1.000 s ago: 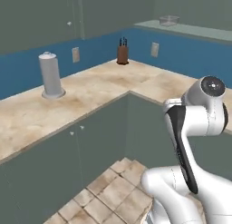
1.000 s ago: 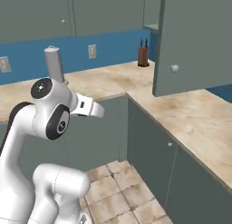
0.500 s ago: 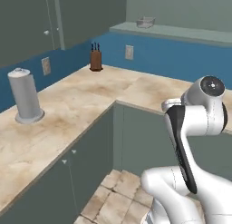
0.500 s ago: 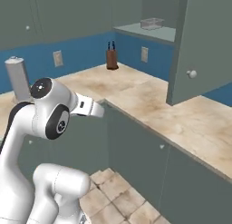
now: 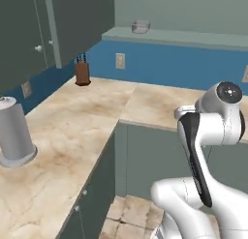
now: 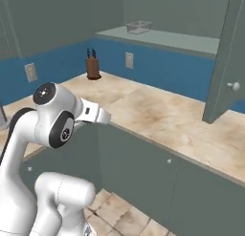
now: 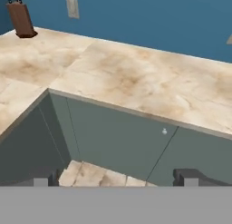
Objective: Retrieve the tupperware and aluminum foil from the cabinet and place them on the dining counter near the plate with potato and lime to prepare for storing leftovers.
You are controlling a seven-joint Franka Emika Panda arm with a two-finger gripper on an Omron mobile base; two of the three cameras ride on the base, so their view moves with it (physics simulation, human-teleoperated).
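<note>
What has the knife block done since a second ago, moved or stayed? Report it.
No. The knife block still stands at the blue wall, left of the wall outlet; the whole view shifted, so the camera moved.

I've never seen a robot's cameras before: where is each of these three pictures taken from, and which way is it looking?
Left base view: behind the arm on its left, looking forward and down at the corner counter; the white arm rises at lower right.
Right base view: behind the arm on its right, facing the same corner; the arm rises at lower left.
Hand view: on the hand, looking along the open gripper at the counter edge; dark fingertips show at the bottom.
Shared: all three show the knife block; both base views show the tupperware on the cabinet shelf.
</note>
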